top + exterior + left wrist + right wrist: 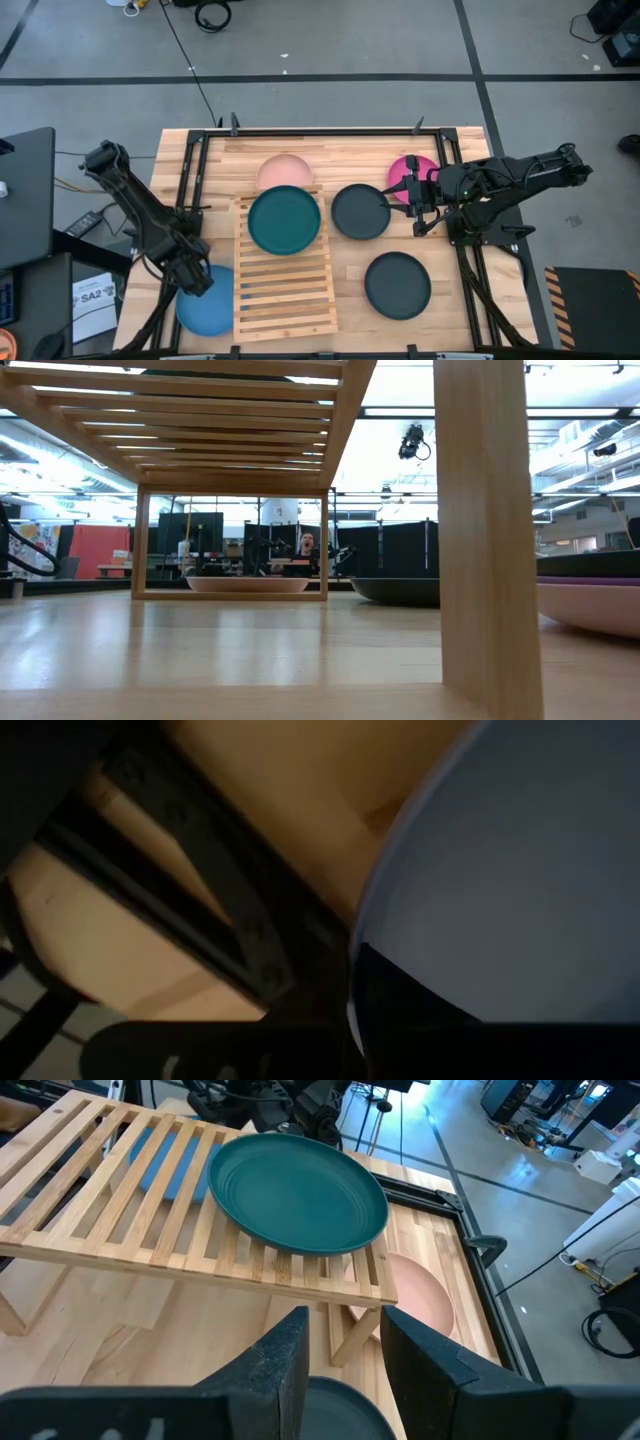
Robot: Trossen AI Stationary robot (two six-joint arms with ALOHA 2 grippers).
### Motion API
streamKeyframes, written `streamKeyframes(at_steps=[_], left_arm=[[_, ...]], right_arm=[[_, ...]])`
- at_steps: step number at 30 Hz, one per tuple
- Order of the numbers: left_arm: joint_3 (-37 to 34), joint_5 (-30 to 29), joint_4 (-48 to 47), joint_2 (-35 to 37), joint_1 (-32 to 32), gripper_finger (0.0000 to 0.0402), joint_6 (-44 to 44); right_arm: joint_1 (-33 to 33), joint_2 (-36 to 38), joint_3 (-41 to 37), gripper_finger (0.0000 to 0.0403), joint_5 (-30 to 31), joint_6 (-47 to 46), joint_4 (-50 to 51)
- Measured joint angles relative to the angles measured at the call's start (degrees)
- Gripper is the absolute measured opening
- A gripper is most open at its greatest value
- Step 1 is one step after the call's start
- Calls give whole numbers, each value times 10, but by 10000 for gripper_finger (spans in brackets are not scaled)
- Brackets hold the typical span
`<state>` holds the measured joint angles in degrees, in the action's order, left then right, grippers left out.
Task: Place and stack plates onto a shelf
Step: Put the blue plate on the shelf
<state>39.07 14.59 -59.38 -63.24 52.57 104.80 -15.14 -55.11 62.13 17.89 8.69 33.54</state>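
**Plates: one on the shelf, the rest left on the table**

Plates were mostly not yet placed. Only the teal plate (pixel 285 220) lay on the shelf (pixel 285 290), at its far end; the near part of the slats was bare. By my judgement the task was at an early stage, with one plate done and the rest to go.

The pink plate (pixel 285 170) lay on the table (pixel 340 270) just behind the shelf, partly hidden under the teal plate's end. The blue plate (pixel 205 310) lay just beside the shelf's left near corner. Right of the shelf lay two dark grey plates, one (pixel 360 211) close to the teal plate and one (pixel 397 285) nearer the front. The magenta plate (pixel 412 175) was farther right, partly under the right arm.

The left gripper (pixel 193 278) was at the rim of the blue plate with its fingers together; I could not tell if they pinched the rim. The right gripper (pixel 335 1350) hung over the edge of the dark grey plate next to the shelf, fingers apart, holding nothing.

The black frame rail beside the blue plate could hinder the lift.
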Motion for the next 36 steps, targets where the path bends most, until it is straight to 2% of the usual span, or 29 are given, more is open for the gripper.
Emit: streamKeyframes(at_steps=[26, 36], left_arm=[[0, 69, -8, 116, 0, 18, 130], [0, 115, -13, 167, -1, 18, 157]], right_arm=[[0, 0, 0, 132, 0, 0, 0], [0, 0, 0, 132, 0, 0, 0]])
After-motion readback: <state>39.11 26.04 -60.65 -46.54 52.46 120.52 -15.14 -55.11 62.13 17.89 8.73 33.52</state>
